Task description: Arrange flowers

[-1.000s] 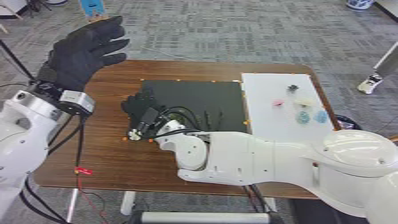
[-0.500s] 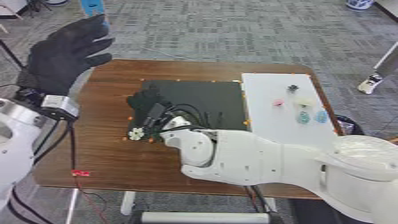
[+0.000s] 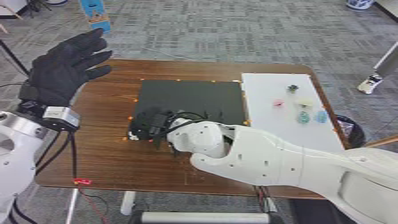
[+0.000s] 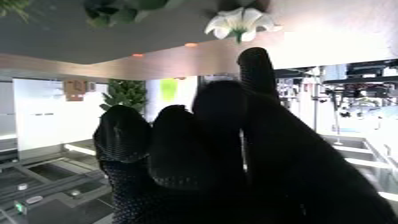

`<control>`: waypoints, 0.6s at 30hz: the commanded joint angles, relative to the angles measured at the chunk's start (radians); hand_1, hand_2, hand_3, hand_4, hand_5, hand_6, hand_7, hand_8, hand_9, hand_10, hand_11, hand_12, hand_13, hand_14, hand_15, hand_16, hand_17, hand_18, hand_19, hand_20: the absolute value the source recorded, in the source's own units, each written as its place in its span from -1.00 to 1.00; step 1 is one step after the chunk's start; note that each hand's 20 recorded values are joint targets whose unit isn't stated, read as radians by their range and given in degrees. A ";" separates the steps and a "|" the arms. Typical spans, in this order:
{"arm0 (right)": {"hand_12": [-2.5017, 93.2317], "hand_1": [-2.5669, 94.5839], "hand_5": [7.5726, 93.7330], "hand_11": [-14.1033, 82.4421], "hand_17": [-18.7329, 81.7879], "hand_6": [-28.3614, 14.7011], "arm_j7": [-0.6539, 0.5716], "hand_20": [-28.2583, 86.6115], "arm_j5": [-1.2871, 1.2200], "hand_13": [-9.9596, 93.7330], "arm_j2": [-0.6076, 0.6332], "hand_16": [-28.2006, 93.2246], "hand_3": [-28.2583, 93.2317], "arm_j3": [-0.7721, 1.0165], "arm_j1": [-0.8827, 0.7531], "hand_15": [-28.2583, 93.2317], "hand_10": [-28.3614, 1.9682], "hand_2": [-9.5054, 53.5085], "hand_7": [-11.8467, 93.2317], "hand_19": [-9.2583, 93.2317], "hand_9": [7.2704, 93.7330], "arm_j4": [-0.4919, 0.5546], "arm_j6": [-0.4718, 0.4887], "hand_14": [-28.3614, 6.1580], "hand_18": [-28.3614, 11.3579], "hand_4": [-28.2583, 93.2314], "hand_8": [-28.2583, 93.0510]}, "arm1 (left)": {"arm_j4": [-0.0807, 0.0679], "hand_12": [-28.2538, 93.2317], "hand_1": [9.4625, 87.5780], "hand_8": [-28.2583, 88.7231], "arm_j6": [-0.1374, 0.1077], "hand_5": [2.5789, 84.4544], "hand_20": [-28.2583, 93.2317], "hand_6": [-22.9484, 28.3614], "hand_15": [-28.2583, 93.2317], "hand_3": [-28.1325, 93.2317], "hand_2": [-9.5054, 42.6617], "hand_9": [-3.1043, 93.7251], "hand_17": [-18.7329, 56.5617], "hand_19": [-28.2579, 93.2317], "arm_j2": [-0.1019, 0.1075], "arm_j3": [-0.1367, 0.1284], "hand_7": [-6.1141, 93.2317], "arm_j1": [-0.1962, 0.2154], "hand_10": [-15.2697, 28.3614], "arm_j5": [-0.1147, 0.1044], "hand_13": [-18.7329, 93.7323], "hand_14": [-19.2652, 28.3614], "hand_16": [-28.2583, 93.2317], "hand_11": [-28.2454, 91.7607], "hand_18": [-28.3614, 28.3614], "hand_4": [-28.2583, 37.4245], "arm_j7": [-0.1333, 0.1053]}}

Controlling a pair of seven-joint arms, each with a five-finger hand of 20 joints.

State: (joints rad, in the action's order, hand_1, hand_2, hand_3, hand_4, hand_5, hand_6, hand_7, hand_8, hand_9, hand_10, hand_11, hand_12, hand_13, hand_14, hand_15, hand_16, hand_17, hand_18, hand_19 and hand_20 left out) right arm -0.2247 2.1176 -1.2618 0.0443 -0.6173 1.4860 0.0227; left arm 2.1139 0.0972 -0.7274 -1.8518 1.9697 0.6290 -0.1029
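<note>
Just left of centre in the head view, low over the black mat (image 3: 195, 92), see the right hand (image 3: 153, 121): mostly closed, fingers drawn together, gripping nothing. Just beyond its fingertips, near the lower left corner of the mat, find the white flower (image 3: 133, 135), green base turned toward the glove; impossible to tell light contact from a small gap. Probably now settling this bloom, early in the arranging. To do it well, nudge from the base rather than the petals, go in small steps, and lift clear before swinging away, so as not to drag the flower off its spot or catch the leafy sprig (image 4: 100, 11) nearby on the mat. Farther out, right of centre in the frame, on the white board (image 3: 266, 120), notice a pink flower (image 3: 278, 102), a pale yellow flower (image 3: 305, 102), a teal flower (image 3: 303, 117), a blue flower (image 3: 321, 116) and a dark green piece (image 3: 292, 88). At upper left, raised and open by the brown worktop (image 3: 107, 165), leave the left hand (image 3: 62, 72) clear of the work
</note>
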 commanded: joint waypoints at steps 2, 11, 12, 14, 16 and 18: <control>-0.13 -0.50 0.05 0.78 0.10 0.65 0.018 0.67 0.024 0.59 -0.012 0.18 0.97 0.013 -0.009 1.00 0.14 0.53 -0.44 1.00 0.58 0.002 -0.003 -0.04 -0.77 -0.72 -0.77 | 0.001 -0.27 -0.70 -0.65 -0.007 -0.39 -0.41 -0.01 -0.26 0.60 -0.87 -0.43 -0.82 0.15 -0.006 0.000 -0.58 -0.005 0.21 -0.004 -0.31 0.37 -0.46 -0.32 0.79 -1.00 -0.005; -0.14 -0.50 0.03 0.79 0.10 0.64 0.041 0.67 0.033 0.58 -0.016 0.18 0.98 0.019 -0.018 1.00 0.14 0.49 -0.43 1.00 0.58 0.021 0.006 -0.04 -0.78 -0.73 -0.77 | -0.003 -0.27 -0.71 -0.65 -0.002 -0.38 -0.41 -0.01 -0.26 0.60 -0.88 -0.43 -0.82 0.14 -0.006 0.004 -0.58 -0.012 0.21 -0.005 -0.31 0.37 -0.46 -0.32 0.79 -1.00 -0.005; -0.14 -0.49 0.03 0.79 0.10 0.64 0.039 0.67 0.030 0.58 -0.017 0.18 0.98 0.020 -0.021 1.00 0.14 0.49 -0.43 1.00 0.58 0.021 0.007 -0.04 -0.79 -0.73 -0.77 | -0.004 -0.27 -0.70 -0.65 -0.002 -0.38 -0.41 -0.01 -0.26 0.60 -0.88 -0.43 -0.82 0.14 -0.006 0.007 -0.58 -0.014 0.21 -0.005 -0.31 0.37 -0.46 -0.32 0.79 -1.00 -0.005; -0.14 -0.49 0.03 0.79 0.10 0.64 0.043 0.67 0.033 0.58 -0.021 0.18 0.98 0.025 -0.027 0.99 0.14 0.48 -0.43 1.00 0.58 0.015 0.012 -0.04 -0.78 -0.73 -0.77 | -0.005 -0.27 -0.71 -0.65 -0.004 -0.38 -0.41 -0.02 -0.26 0.60 -0.88 -0.43 -0.82 0.14 -0.004 0.008 -0.58 -0.016 0.21 -0.006 -0.31 0.38 -0.46 -0.32 0.79 -1.00 -0.005; -0.14 -0.49 0.03 0.79 0.10 0.65 0.036 0.67 0.034 0.58 -0.027 0.18 0.98 0.019 -0.025 0.99 0.14 0.48 -0.43 1.00 0.58 0.011 0.012 -0.04 -0.78 -0.74 -0.78 | -0.003 -0.26 -0.70 -0.65 -0.005 -0.39 -0.41 -0.02 -0.26 0.60 -0.87 -0.43 -0.82 0.14 -0.005 0.005 -0.58 -0.012 0.21 -0.005 -0.31 0.38 -0.46 -0.32 0.79 -1.00 -0.007; -0.14 -0.49 0.01 0.79 0.10 0.65 0.023 0.67 0.030 0.58 -0.033 0.18 0.98 0.012 -0.022 0.99 0.14 0.48 -0.43 1.00 0.58 0.006 0.013 -0.03 -0.78 -0.74 -0.78 | -0.006 -0.26 -0.70 -0.65 -0.002 -0.39 -0.41 -0.02 -0.26 0.60 -0.87 -0.43 -0.82 0.14 -0.005 0.013 -0.58 -0.020 0.21 -0.006 -0.31 0.38 -0.46 -0.32 0.79 -1.00 -0.005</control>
State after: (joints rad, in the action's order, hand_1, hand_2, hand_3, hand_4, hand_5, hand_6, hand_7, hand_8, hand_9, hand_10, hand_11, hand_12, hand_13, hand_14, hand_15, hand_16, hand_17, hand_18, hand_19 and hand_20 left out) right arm -0.1950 2.1344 -1.2694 0.0602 -0.6425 1.4982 0.0263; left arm 2.1102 0.0970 -0.7273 -1.8445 1.9597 0.6284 -0.1056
